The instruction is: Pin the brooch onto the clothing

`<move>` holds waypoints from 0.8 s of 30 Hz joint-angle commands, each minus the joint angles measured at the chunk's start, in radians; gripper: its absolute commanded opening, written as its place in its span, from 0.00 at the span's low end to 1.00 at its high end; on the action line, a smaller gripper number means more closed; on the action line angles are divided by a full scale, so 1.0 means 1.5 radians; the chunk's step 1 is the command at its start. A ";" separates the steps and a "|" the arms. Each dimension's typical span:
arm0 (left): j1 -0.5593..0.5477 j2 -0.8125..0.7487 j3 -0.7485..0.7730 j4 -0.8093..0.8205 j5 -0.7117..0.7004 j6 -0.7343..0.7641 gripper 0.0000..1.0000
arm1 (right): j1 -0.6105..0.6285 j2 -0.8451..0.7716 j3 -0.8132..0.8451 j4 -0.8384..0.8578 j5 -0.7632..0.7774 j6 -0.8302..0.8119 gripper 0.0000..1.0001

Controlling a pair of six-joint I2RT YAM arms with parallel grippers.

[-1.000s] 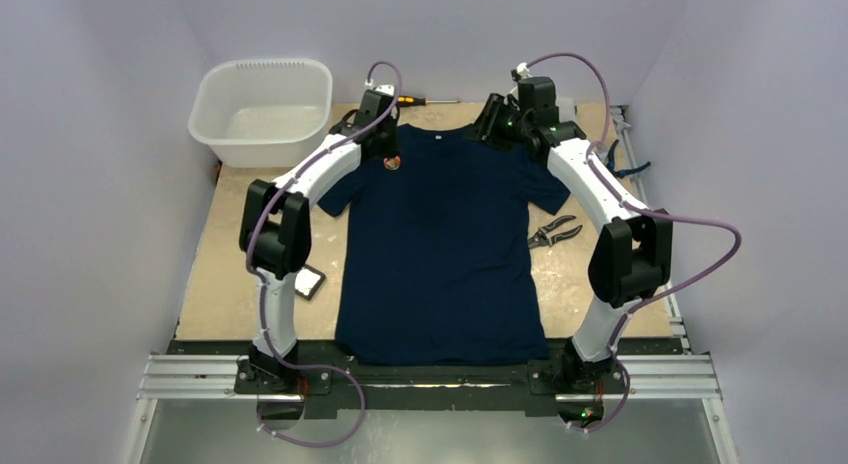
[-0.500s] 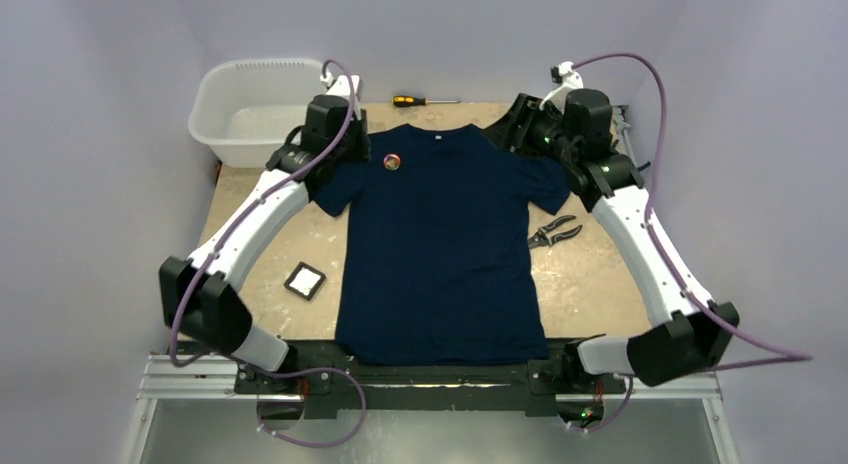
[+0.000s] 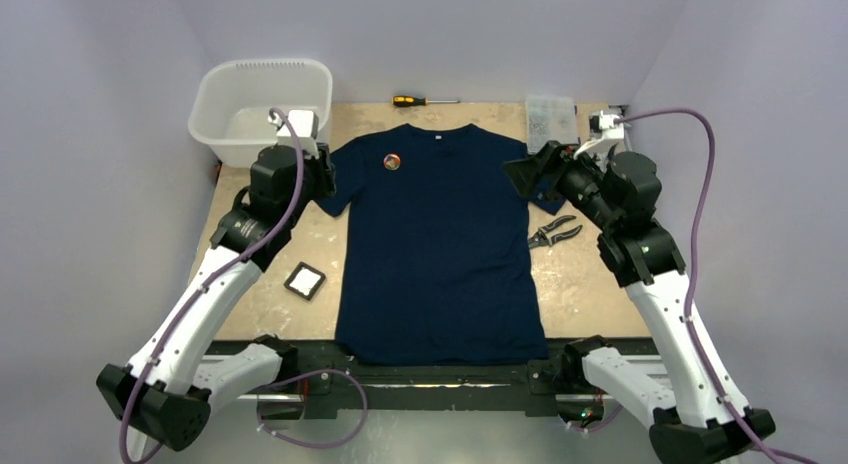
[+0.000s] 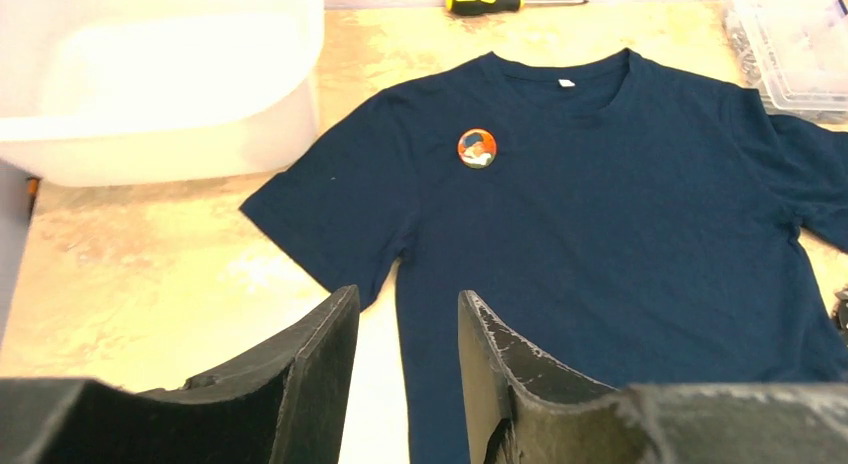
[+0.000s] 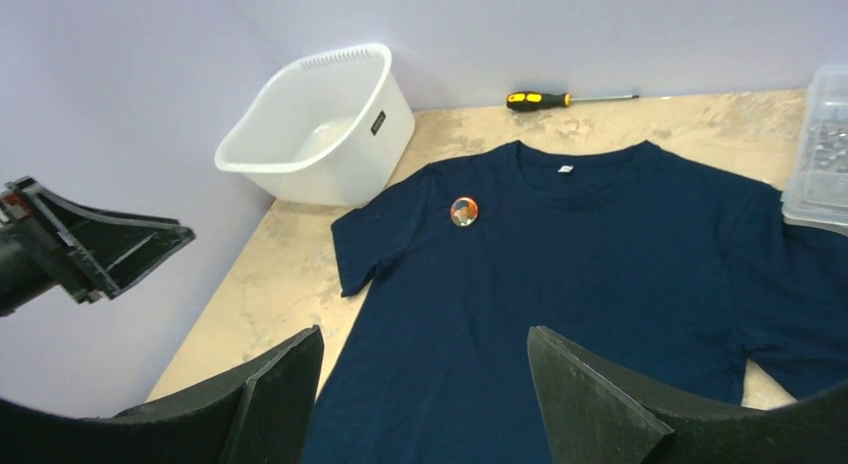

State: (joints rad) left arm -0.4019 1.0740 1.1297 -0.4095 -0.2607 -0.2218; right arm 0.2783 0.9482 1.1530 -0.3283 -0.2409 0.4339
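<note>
Pale lavender walls close the cell on three sides, and the tan bench [image 3: 590, 284] fills the floor between them.

- Clothing [image 3: 440, 254]: spread flat, face up, down the middle of the bench. The collar lies near the far edge and the hem reaches the near edge by the arm bases.
- Brooch [image 3: 392, 162]: rests on the upper chest on the left arm's side, just below and beside the collar and well inside the fabric's edges. We cannot tell whether its pin passes through the cloth.
- Left end effector [image 4: 405, 304]: released, with a narrow gap between the fingers and nothing in it. It hovers by the edge of the left sleeve.
- Right end effector [image 5: 425, 334]: released, fingers wide apart and empty, raised near the right sleeve.

Open room is one bare strip of bench on each side of the shirt.

- Left strip: a small black tray [image 3: 305, 282] sits apart from the shirt's side, and a white tub [image 3: 270, 64] takes the far corner.
- Right strip: pliers [image 3: 553, 231] lie just beside the shirt below the sleeve, and a clear parts box [image 3: 551, 119] stands near the shoulder.
- Far edge: a screwdriver [image 3: 420, 101] lies along it, beyond the collar.
</note>
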 commanded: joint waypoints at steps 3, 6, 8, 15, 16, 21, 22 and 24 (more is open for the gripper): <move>-0.001 -0.120 -0.099 0.064 -0.052 0.034 0.45 | -0.003 -0.092 -0.073 0.040 0.027 -0.034 0.81; -0.001 -0.177 -0.177 0.123 -0.065 0.056 0.56 | -0.003 -0.119 -0.095 0.036 0.037 -0.042 0.82; -0.001 -0.192 -0.249 0.180 -0.099 0.071 0.67 | -0.002 -0.138 -0.113 0.038 0.049 -0.047 0.82; 0.004 -0.138 -0.416 0.365 -0.213 0.136 0.68 | -0.003 -0.163 -0.199 0.076 0.105 -0.068 0.84; 0.007 -0.128 -0.430 0.387 -0.200 0.143 0.68 | -0.003 -0.163 -0.207 0.076 0.107 -0.069 0.84; 0.039 -0.067 -0.492 0.523 -0.132 0.177 0.70 | -0.003 -0.192 -0.252 0.104 0.101 -0.070 0.86; 0.050 -0.050 -0.501 0.555 -0.120 0.176 0.70 | -0.003 -0.201 -0.260 0.116 0.092 -0.073 0.86; 0.078 -0.012 -0.504 0.603 -0.091 0.166 0.70 | -0.003 -0.221 -0.280 0.134 0.081 -0.078 0.87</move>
State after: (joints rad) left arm -0.3477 0.9848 0.3931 0.2176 -0.4744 0.0055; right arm 0.2783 0.6796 0.7658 -0.2394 -0.1146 0.3496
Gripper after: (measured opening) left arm 0.697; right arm 0.863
